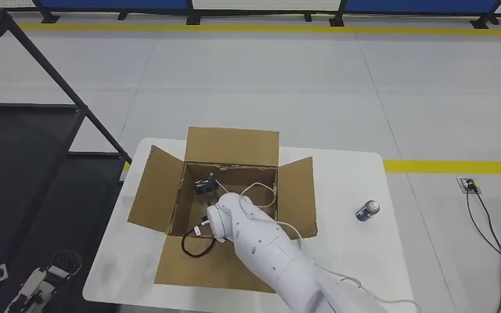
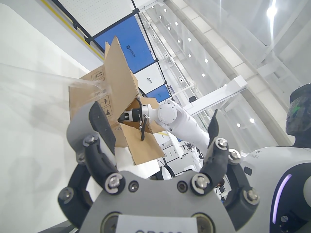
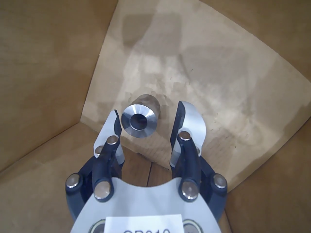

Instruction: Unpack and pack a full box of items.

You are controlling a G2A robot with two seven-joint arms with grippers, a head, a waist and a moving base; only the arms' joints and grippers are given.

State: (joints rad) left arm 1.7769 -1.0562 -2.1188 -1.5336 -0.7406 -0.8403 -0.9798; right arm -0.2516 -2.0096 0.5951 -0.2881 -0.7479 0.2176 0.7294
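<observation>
A metal cylinder (image 3: pixel 139 120) sits between the right claw's (image 3: pixel 148 109) spread fingers.

- The top view looked steeply down from above the arms at the white rounded table (image 1: pixel 344 258) and the open brown cardboard box (image 1: pixel 232 145).
- The left wrist view, low and well off, faced up at the same box's outside.
- The right wrist view looked closely into it.

Hidden and indistinct items, table scene.
Box (image 1: pixel 232 145): floor largely hidden under right arm (image 1: pixel 258 250). Metal cylinder (image 3: pixel 139 120): end face only, its length foreshortened; contact with right gripper (image 3: pixel 148 108) unclear. Small blue object (image 1: pixel 367 210) on the table: possibly a can, too small to tell.
</observation>
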